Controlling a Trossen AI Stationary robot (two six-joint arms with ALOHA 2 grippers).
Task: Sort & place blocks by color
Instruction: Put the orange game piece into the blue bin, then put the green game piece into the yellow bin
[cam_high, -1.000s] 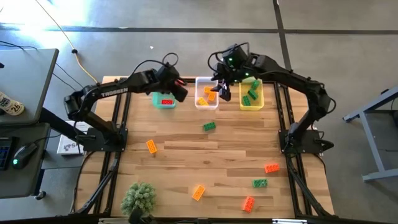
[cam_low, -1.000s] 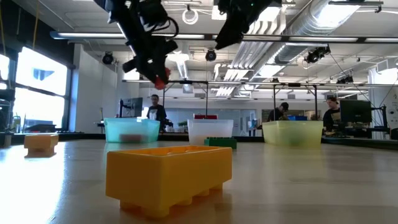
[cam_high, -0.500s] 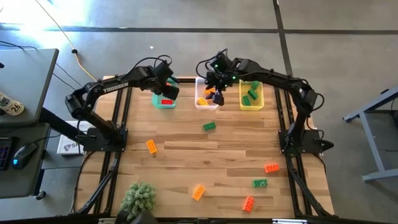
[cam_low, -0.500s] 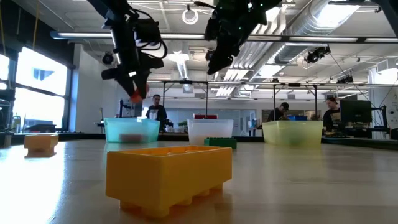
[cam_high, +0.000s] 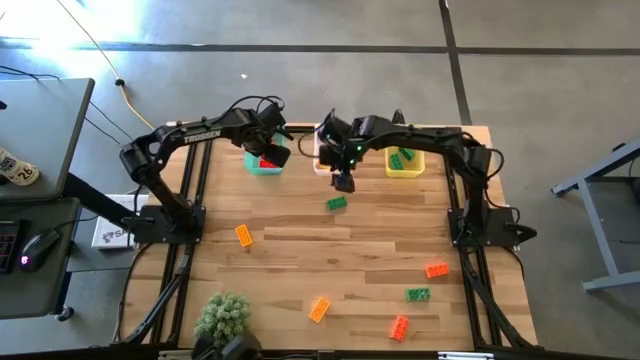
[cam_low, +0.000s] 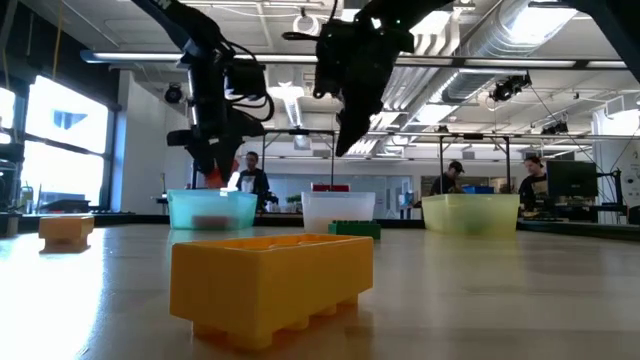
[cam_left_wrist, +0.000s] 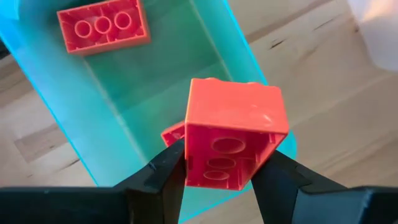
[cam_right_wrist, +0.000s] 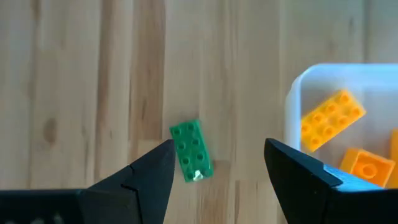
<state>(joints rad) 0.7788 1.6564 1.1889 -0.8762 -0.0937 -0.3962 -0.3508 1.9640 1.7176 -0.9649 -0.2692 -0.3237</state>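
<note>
My left gripper (cam_high: 268, 152) hangs just above the teal bin (cam_high: 262, 168), shut on a red-orange block (cam_left_wrist: 233, 134) that sits between its fingers. Another red-orange block (cam_left_wrist: 103, 26) lies inside the teal bin (cam_left_wrist: 155, 74). My right gripper (cam_high: 343, 182) stands open over the table beside the clear bin (cam_right_wrist: 295, 93), just behind a green block (cam_right_wrist: 192, 150) that lies flat on the wood (cam_high: 336, 203). The clear bin holds yellow-orange blocks (cam_right_wrist: 329, 118). The yellow bin (cam_high: 404, 160) holds green blocks.
Loose blocks lie on the table: yellow-orange ones (cam_high: 244, 235) (cam_high: 319, 309), red-orange ones (cam_high: 436, 269) (cam_high: 400, 326) and two green ones (cam_high: 418, 294). A fuzzy green plant ball (cam_high: 222, 318) sits at the front left. People stand in the room behind.
My left gripper swung over the teal bin and came down with the red-orange block. My right gripper left the clear bin and moved out toward the green block on the table.
</note>
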